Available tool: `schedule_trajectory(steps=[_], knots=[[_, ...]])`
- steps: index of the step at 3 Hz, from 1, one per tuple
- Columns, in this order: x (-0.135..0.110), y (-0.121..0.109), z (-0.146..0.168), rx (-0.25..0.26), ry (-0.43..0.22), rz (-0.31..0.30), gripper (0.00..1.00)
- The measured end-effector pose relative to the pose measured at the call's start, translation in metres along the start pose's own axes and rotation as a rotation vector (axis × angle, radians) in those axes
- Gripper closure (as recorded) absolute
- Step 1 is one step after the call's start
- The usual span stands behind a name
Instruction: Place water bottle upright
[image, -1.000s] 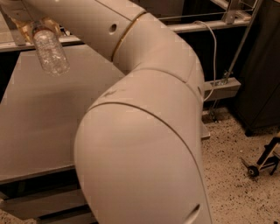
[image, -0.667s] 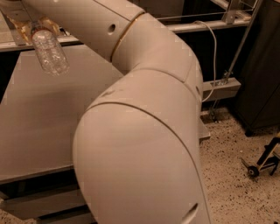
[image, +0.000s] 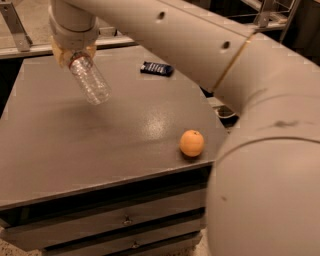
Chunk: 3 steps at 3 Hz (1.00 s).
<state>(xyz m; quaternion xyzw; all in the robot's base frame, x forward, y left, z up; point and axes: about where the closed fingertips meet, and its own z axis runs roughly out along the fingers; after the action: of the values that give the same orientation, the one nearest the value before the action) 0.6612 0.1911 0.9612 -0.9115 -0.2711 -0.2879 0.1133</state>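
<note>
The water bottle (image: 90, 80) is a clear ribbed plastic bottle. It hangs tilted, its base pointing down and to the right, above the far left part of the grey table (image: 115, 135). My gripper (image: 74, 54) is at the top left of the camera view, shut on the bottle's upper end. The cap and label are hidden inside the gripper. The bottle does not touch the table.
An orange (image: 192, 143) lies near the table's front right edge. A dark blue packet (image: 156, 68) lies at the far side. My large white arm (image: 260, 150) fills the right of the view. Drawers (image: 125, 220) sit under the tabletop.
My arm now sits further right, showing the orange and the packet. The bottle stays held in the gripper and appears lower and further right in the view.
</note>
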Motion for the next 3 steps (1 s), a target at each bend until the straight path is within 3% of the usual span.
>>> schedule_trajectory(steps=[1,2,3], knots=[[-0.005,0.052,-0.013,0.094,0.142,0.032,1.00],[0.002,0.078,-0.034,0.245,0.332,0.039,1.00],[0.003,0.081,-0.033,0.236,0.326,0.036,1.00]])
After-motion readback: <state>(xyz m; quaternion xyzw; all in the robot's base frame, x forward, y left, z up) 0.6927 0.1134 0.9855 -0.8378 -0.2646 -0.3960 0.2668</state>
